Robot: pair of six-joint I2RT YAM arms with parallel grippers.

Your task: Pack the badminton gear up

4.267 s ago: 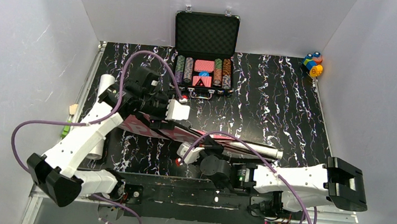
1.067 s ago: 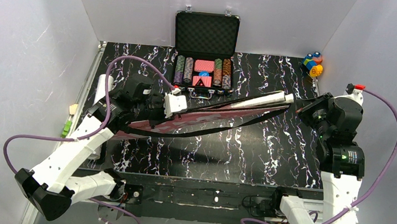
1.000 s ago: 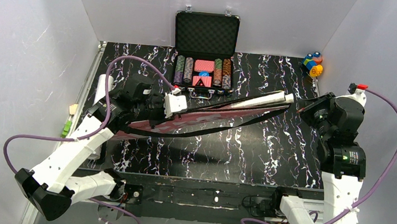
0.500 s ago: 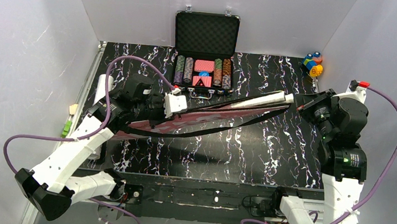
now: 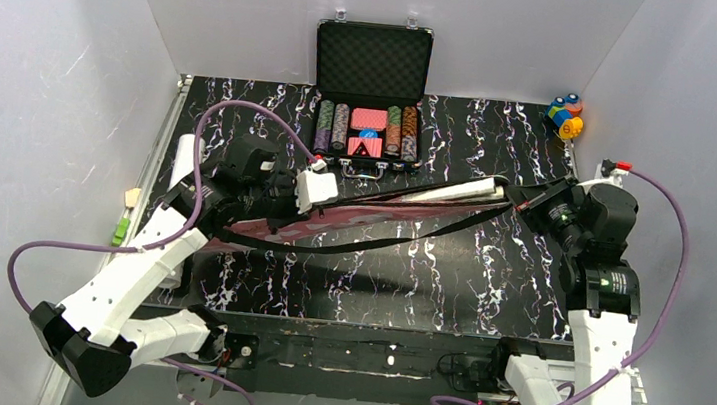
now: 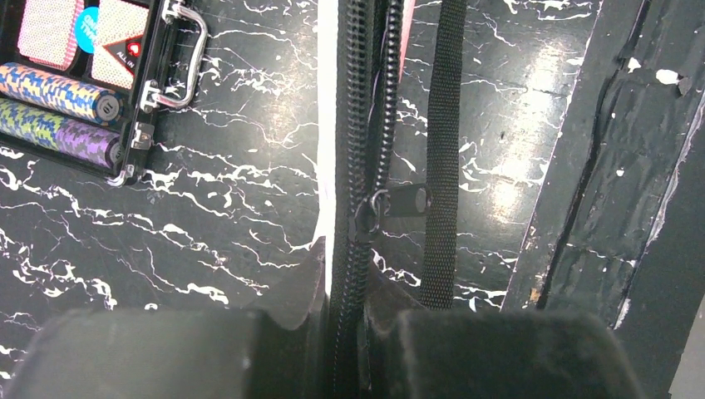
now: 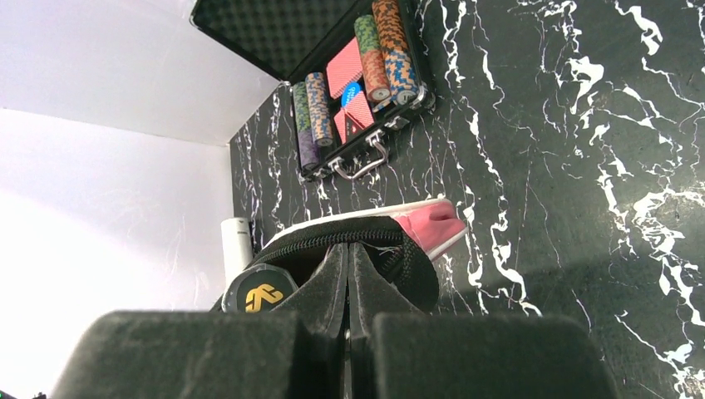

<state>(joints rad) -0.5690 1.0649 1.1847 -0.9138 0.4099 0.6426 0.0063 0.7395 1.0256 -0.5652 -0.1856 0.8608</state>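
Note:
The pink racket-shaped cover [image 5: 374, 209] hangs slanted above the table, its black strap [image 5: 380, 243] sagging below it. My left gripper [image 5: 305, 209] is shut on the cover's wide end; in the left wrist view its jaws [image 6: 353, 278] pinch the black zipper [image 6: 359, 125], with the zipper pull [image 6: 367, 218] just beyond them. My right gripper [image 5: 524, 200] is shut at the cover's narrow end. In the right wrist view its closed tips [image 7: 349, 249] touch the rim of the cover's opening [image 7: 432, 223], and a racket's butt cap [image 7: 259, 291] shows inside. The white tube [image 5: 185, 156] lies behind my left arm.
An open black case of poker chips [image 5: 365, 123] stands at the back centre, its handle [image 6: 179, 58] near the cover. A small multicoloured toy [image 5: 565, 116] sits in the back right corner. Small green and wooden pieces [image 5: 123, 223] lie off the table's left edge.
My right arm has swung from the table's front to the cover's narrow end, then pressed in and down, lowering that end slightly. The left gripper has taken hold.

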